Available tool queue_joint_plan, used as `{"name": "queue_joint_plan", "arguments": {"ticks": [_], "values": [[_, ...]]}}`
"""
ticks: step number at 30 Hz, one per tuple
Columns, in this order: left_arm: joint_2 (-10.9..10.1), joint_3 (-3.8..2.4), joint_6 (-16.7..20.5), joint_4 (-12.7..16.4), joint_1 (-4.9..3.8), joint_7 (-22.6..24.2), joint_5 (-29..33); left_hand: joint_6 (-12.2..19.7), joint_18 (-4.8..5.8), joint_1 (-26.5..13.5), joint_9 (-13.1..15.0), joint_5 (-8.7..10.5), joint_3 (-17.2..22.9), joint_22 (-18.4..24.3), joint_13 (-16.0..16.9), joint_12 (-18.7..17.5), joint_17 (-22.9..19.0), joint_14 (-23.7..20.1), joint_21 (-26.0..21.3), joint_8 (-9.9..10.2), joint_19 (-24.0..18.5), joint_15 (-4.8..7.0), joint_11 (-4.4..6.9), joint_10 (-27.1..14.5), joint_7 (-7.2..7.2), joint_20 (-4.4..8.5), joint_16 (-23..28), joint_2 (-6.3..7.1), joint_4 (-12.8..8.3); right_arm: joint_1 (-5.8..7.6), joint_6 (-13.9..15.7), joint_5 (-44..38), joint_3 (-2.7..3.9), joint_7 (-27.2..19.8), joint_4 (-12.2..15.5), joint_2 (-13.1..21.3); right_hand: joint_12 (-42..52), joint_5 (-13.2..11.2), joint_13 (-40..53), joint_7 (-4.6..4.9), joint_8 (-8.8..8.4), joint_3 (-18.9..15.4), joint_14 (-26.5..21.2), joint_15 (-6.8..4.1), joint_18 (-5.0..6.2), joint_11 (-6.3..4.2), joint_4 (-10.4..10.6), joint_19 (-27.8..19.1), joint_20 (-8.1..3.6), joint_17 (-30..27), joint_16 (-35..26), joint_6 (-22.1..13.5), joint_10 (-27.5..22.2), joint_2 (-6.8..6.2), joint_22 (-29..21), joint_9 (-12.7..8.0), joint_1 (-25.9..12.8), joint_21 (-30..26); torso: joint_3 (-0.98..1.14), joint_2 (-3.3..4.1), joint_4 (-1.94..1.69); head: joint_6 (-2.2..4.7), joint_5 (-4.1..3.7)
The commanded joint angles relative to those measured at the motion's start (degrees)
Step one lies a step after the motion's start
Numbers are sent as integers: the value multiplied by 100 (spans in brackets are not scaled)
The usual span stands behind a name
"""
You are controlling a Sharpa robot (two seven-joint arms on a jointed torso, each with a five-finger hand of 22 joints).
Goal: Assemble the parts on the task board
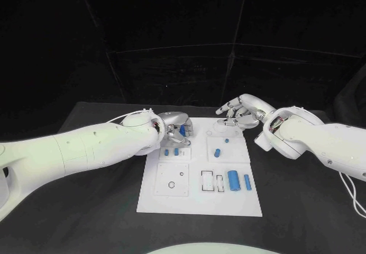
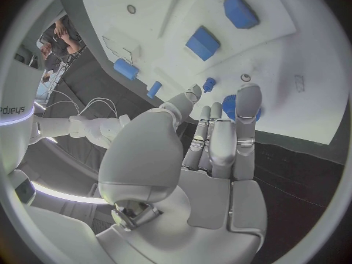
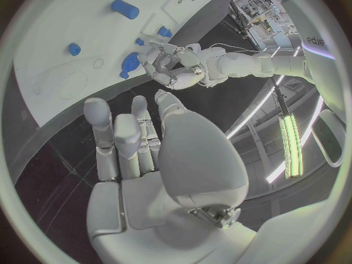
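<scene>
The white task board [image 1: 200,203] lies in the middle of the black table. My left hand [image 1: 174,133] hovers at the board's far left corner, where thumb and a fingertip [image 2: 248,94] are open around a round blue part [image 1: 184,129] [image 2: 231,107] [image 3: 131,64], not yet holding it. My right hand [image 1: 238,114] [image 3: 139,152] sits over the board's far right edge, holding nothing, fingers loosely bent. Two small blue parts [image 1: 171,152] stand near my left hand. A blue cylinder [image 1: 234,180] and a thin blue bar [image 1: 247,182] lie at the board's right.
More blue parts [image 1: 217,153] [image 1: 226,141] sit in the board's upper right panel. Two empty rectangular slots [image 1: 207,180] are beside the cylinder. A raised square panel with a small hole [image 1: 172,180] takes the board's left. Black table surrounds the board.
</scene>
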State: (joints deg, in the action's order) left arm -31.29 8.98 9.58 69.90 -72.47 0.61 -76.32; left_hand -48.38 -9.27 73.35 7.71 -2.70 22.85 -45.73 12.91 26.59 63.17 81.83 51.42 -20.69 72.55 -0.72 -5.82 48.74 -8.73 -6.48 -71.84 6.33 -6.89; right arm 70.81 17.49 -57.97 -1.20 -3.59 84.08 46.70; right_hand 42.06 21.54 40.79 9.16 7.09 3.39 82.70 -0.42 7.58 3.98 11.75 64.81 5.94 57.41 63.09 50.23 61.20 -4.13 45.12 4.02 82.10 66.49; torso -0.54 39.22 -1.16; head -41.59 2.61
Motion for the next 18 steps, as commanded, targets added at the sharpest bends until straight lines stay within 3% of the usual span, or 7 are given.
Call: {"name": "queue_joint_plan", "arguments": {"ticks": [1, 8, 18], "values": [[72, 9, -171, -64, -10, -14, -309, -57, 50, -7, -20, -11, -32, -38, -35, -33, 3, 27, 51, 34, 34, -8, 15, 35, -3, -4, -28, 55, 17, 10, 66, 18, 3, -59, -3, -13, -20, 37, -6, 17, 27, 21, -31, 3, 96, 10, 28, -45, -6, -5, -29, -40, -31, 6, -6, 4, 44, -35, -2, 2, -2, 0, 4], [181, 29, -237, -182, -9, -51, -325, -119, 74, 28, -61, -11, -6, -200, -112, -64, 53, 43, 198, 81, 74, -11, 13, 66, 3, -6, -104, 7, 22, 10, 78, 18, 3, -60, -12, -25, -22, 38, -9, 18, 28, 24, -31, 3, 97, 10, 28, -47, -6, -4, -30, -41, -32, 7, -11, 4, 47, -40, 4, -10, -9, -16, 5], [322, 112, -492, -335, -4, -204, -415, -254, 87, 124, -132, -11, 122, -354, -266, -146, 52, 23, 331, 167, 66, 15, 41, 137, 49, 10, -162, -90, -7, 10, 68, 18, 3, -60, -20, -40, -22, 38, -9, 18, 28, 24, -31, 3, 97, 10, 28, -47, -6, -4, -30, -41, -32, 7, -11, 4, 47, -40, -1, -6, -2, -18, 17]]}}
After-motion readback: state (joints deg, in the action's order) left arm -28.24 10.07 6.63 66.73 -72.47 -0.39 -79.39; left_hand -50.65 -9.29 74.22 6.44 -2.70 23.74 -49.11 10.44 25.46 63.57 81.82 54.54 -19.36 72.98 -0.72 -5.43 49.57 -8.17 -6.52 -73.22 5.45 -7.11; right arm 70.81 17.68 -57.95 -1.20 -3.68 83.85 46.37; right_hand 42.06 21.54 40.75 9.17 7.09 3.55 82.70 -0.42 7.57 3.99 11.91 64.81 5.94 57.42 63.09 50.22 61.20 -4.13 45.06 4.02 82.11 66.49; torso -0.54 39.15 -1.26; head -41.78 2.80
